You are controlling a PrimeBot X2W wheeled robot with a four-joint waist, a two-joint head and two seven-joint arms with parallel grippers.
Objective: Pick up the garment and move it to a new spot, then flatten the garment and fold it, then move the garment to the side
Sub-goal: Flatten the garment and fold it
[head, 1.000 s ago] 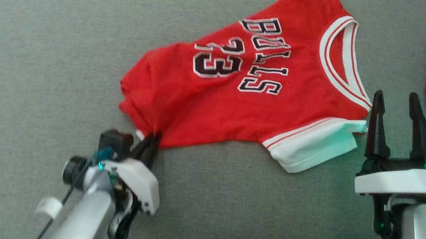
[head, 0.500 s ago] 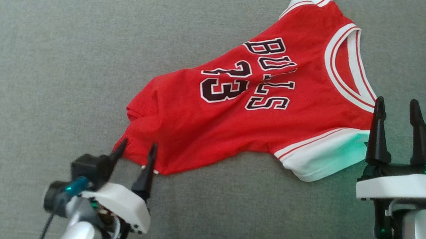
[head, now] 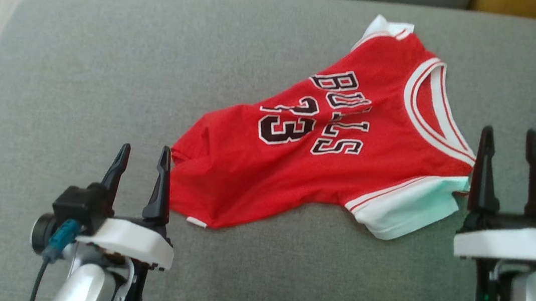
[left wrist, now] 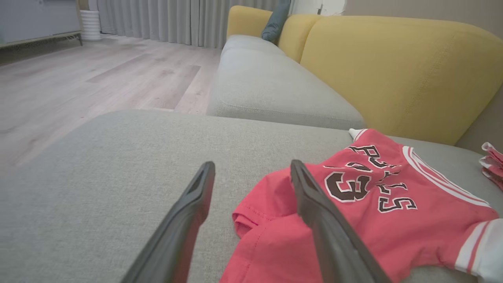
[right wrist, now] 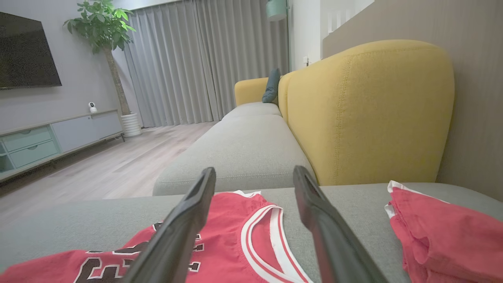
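1. A red jersey (head: 244,178), white-trimmed and lettered BULLS, is laid creased on the grey sofa cushion (head: 105,76).
2. The left gripper (head: 145,148) is held wide and empty at the jersey's 8 o'clock.
3. The right gripper (head: 510,131) is held wide and empty at its 3 o'clock.

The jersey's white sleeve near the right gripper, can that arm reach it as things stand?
Probably yes: the right gripper stands open close beside the white sleeve, and nothing lies between them.

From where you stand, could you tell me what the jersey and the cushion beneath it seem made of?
Red jersey: thin, soft fabric, matte, perhaps polyester knit; it folds and puckers near its hem. Grey cushion: woven upholstery cloth, matte, with a fine flecked weave and a stitched seam.
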